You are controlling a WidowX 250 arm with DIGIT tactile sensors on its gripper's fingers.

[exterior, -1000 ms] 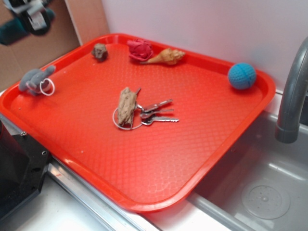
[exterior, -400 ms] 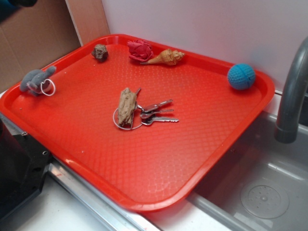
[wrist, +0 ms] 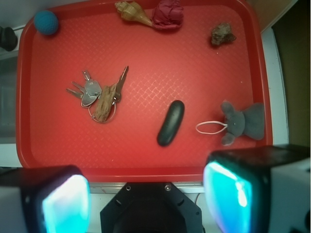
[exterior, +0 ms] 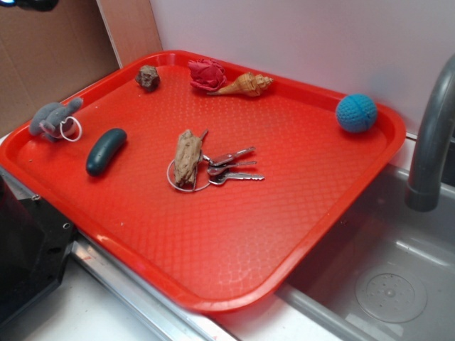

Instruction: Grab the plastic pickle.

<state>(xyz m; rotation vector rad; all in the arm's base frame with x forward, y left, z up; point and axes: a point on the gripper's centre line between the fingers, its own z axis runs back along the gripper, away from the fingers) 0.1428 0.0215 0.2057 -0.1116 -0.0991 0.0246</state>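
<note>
The plastic pickle (exterior: 106,150), a smooth dark teal-green capsule, lies flat on the left part of the red tray (exterior: 213,304). It sits between a grey plush toy (exterior: 53,117) and the keys (exterior: 231,167). In the wrist view the pickle (wrist: 171,123) lies loose on the tray (wrist: 146,155), far below and ahead of my gripper (wrist: 146,199). My gripper is open, its two glowing fingers wide apart with nothing between them. It hangs high over the tray's near edge. In the exterior view only a dark sliver shows in the top left corner.
On the tray lie a driftwood piece (exterior: 186,158) on the key ring, a light-blue ball (exterior: 356,112), a shell (exterior: 245,84), a red cloth lump (exterior: 207,74) and a small rock (exterior: 147,77). A grey faucet (exterior: 434,135) and sink basin (exterior: 384,284) are at the right. The black robot base (exterior: 25,241) is at the front left.
One second ago a teal piece sat in the gripper at the top left corner. The gripper then left the exterior view, and the pickle now lies on the tray beside the grey toy.
</note>
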